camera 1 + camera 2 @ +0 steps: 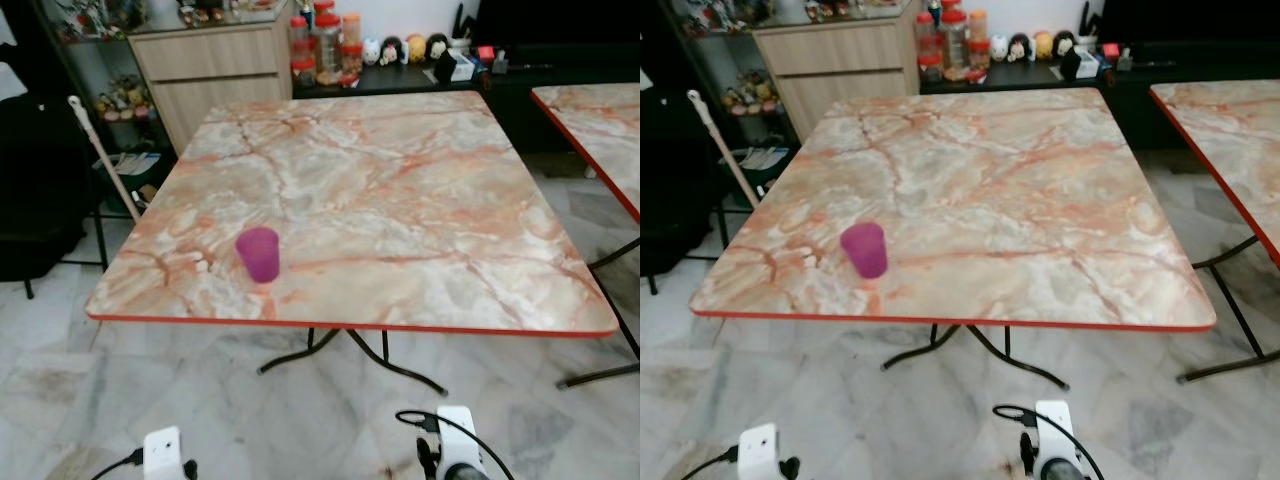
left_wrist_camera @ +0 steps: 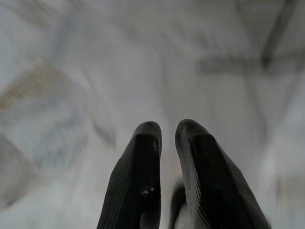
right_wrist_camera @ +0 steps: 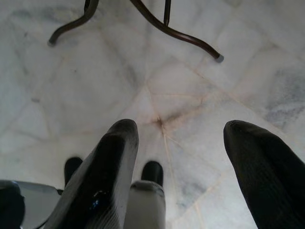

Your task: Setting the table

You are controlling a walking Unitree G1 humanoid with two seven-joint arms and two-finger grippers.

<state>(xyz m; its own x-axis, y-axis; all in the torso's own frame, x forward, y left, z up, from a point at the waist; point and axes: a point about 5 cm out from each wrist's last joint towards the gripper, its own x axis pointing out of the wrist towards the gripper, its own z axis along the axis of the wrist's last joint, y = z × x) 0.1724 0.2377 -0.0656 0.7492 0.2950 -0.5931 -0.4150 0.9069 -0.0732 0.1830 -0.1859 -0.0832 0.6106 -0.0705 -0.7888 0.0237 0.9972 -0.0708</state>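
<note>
Both arms hang low; left hand (image 2: 167,138) fingers nearly together, right hand (image 3: 183,138) fingers spread.

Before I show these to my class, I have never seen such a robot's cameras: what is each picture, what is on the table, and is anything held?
This is a walking humanoid robot with two arms. The two wide pictures come from a stereo camera on its head, looking down at a marble-patterned table with a red edge. One purple cup stands upright near the front edge, on the robot's left. A second table stands at the right. The other two pictures come from wrist cameras looking along each gripper's black fingers at the tiled floor. The left gripper has its fingers almost together, with nothing between them; the right gripper is spread open. Both arms hang low; nothing is held.
</note>
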